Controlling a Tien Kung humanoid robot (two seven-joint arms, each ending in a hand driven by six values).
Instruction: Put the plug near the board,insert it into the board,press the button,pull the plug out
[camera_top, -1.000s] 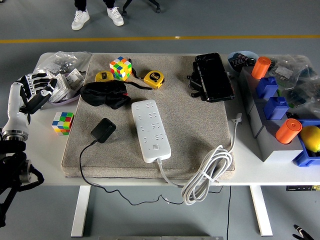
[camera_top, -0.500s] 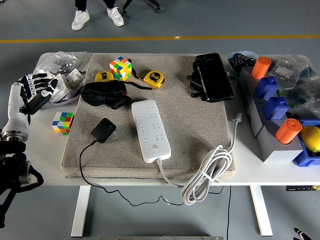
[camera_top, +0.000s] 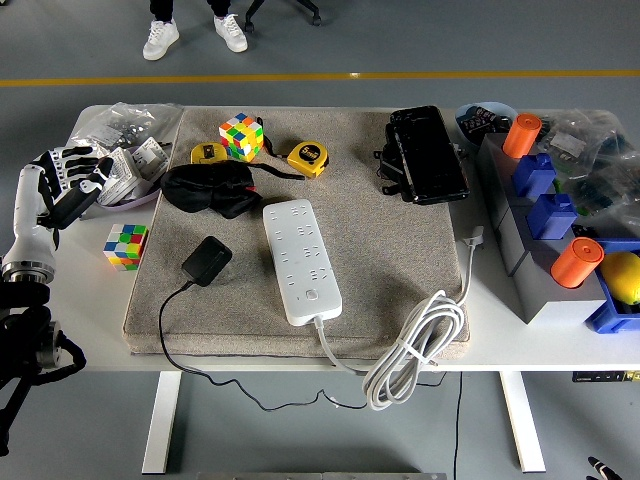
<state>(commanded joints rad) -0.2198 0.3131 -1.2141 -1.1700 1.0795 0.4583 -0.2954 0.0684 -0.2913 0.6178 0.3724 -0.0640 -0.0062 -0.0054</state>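
Observation:
A black plug adapter (camera_top: 205, 261) lies on the grey mat (camera_top: 400, 260), its black cord running off the front left edge. Just right of it the white power board (camera_top: 300, 259) lies lengthwise, with its round button (camera_top: 313, 295) near the front end. My left hand (camera_top: 66, 183) hovers at the table's left edge, well left of the plug, fingers half curled and holding nothing. Of my right hand only a dark tip (camera_top: 608, 468) shows at the bottom right corner, below the table.
Two Rubik's cubes (camera_top: 241, 136) (camera_top: 126, 245), yellow tape measures (camera_top: 307, 156), a black pouch (camera_top: 210, 188) and a black case (camera_top: 427, 153) surround the board. The board's coiled white cable (camera_top: 415, 345) hangs over the front edge. Blue and grey bins with orange cups (camera_top: 577, 262) fill the right side.
My left hand has stayed still. The plug and board have not moved.

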